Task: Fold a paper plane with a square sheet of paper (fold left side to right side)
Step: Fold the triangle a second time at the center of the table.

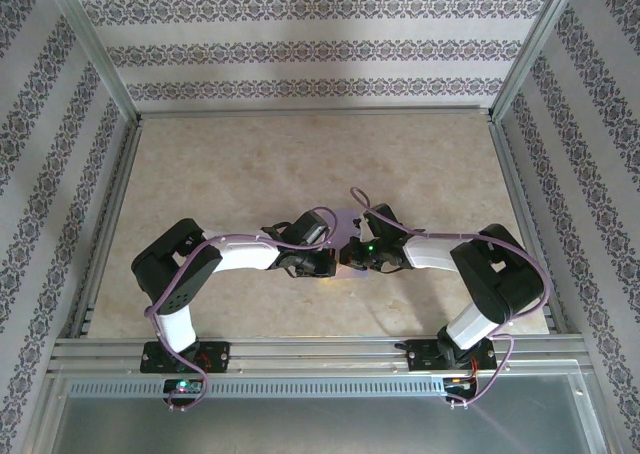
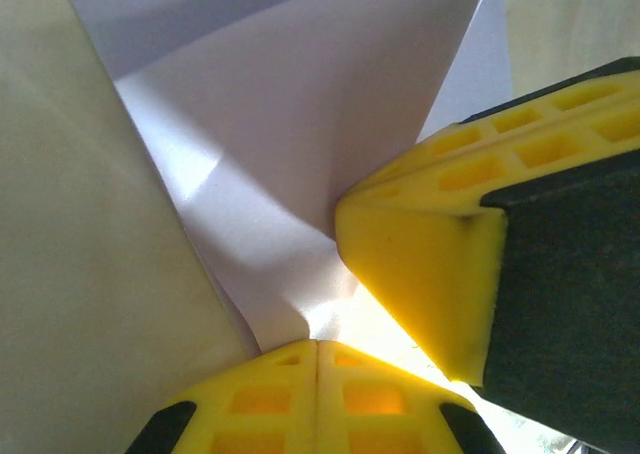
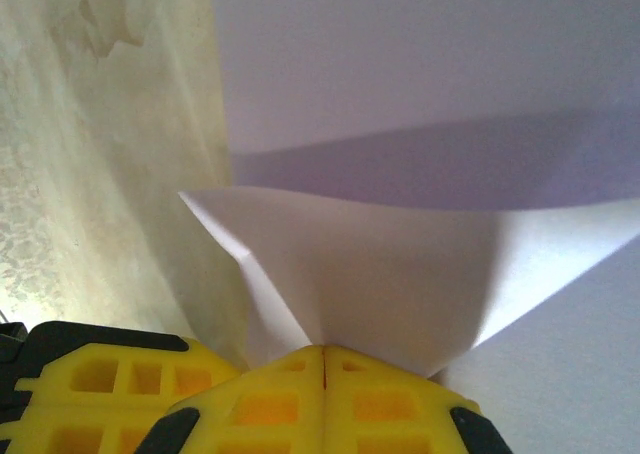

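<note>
Square sheet of paper [image 2: 300, 144] is pinched by both tools, mid-tabletop.

Left tool [image 2: 317, 346]: yellow fingers pressed together, with a puckered bit of the sheet clamped between the tips. Right tool [image 3: 325, 352]: same, fingers pressed together on a lifted flap that fans up and out from the pinch.

The two tools sit nearly tip to tip. In the left wrist view the right tool's finger [image 2: 420, 264] is just beside the left's pinch. It's on the paper or very near it, can't tell which.

Why it's held like this, my read: two pinches close together lift one part of the sheet off the tabletop [image 1: 250, 164] so it can be carried across for the left-to-right fold. The rest lies flat and acts as the anchor. The right wrist view backs that: flap raised, shadow under it, flat lavender beyond.

Paper looks thin, so a tip pinch should be enough, but it buckles. Soft creases radiate from both grips.

Overhead, a small part of the sheet [image 1: 347, 219] peeks out just beyond the tools. The arms cover the rest, so I can't tell which edge is held. Fold not yet laid down.
</note>
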